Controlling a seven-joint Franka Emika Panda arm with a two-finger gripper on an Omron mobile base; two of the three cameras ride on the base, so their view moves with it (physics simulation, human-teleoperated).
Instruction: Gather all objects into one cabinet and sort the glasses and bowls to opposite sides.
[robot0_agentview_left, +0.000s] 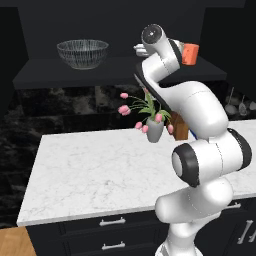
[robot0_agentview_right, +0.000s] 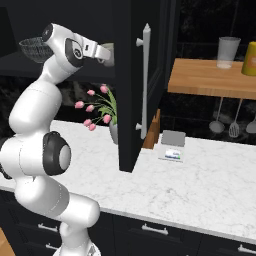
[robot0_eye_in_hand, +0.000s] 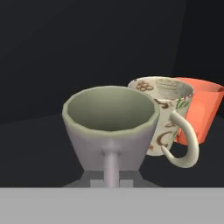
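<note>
Pincer fingertips hidden behind pale grey cup handle.

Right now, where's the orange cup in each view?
Left base view: orange cup on the cabinet shelf, upper right, beside the arm's wrist.
Right base view: not in it.
Hand view: right edge, behind the speckled cup.
Shared landmark: pink tulips.

dark shelf, glass bowl, orange cup

White rounded arm; dark joint rings
</note>
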